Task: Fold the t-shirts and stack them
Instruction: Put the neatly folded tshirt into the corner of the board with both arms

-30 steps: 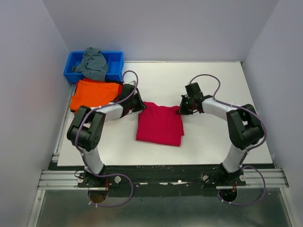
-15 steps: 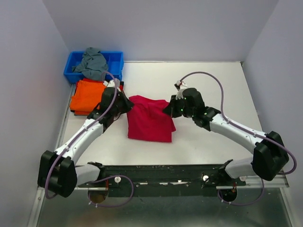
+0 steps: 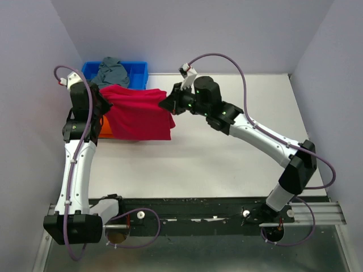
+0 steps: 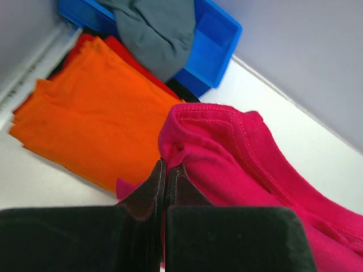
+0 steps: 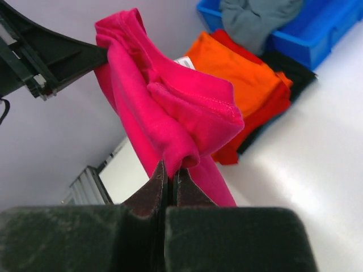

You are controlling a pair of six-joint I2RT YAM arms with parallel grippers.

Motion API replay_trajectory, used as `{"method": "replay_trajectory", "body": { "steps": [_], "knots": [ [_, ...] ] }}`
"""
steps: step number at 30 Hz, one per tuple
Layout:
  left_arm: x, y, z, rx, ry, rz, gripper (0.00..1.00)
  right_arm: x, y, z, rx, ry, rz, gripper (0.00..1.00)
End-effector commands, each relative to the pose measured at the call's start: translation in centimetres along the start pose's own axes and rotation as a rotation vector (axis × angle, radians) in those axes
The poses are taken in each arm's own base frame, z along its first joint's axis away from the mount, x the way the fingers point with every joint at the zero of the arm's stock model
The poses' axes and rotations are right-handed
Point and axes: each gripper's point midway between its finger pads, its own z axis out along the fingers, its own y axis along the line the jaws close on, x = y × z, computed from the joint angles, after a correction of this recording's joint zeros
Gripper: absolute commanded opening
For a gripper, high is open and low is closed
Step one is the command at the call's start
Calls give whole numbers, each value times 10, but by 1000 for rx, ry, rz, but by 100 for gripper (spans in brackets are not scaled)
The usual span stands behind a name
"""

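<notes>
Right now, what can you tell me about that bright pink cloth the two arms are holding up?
The folded crimson-pink t-shirt, soft knit by its look, hangs in the air, stretched between two grippers. The left gripper pinches one top corner, the right gripper the other, both shut on it. Stitched hems show at the bunched corners. It hangs over the folded orange t-shirt by the blue plastic bin; whether it touches that shirt cannot be told.
</notes>
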Motion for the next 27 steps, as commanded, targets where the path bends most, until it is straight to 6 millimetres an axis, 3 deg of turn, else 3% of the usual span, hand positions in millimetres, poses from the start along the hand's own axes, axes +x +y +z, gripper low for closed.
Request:
{"method": "replay_trajectory", "body": {
  "steps": [1, 5, 10, 19, 27],
  "knots": [
    [-48, 35, -8, -159, -85, 14, 0, -10, 25, 23, -62, 33, 22, 1],
    [-77, 53, -4, -248, -121, 18, 0, -12, 37, 47, -90, 39, 28, 0],
    [-92, 71, 10, -295, -141, 9, 0, -2, 48, 76, -82, 34, 21, 1],
    [-96, 101, 42, -331, -96, -18, 0, 16, 45, 121, -87, 63, 81, 1],
    [-95, 107, 76, -319, -61, -23, 0, 30, 29, 149, -44, 62, 103, 1]
  ]
}}
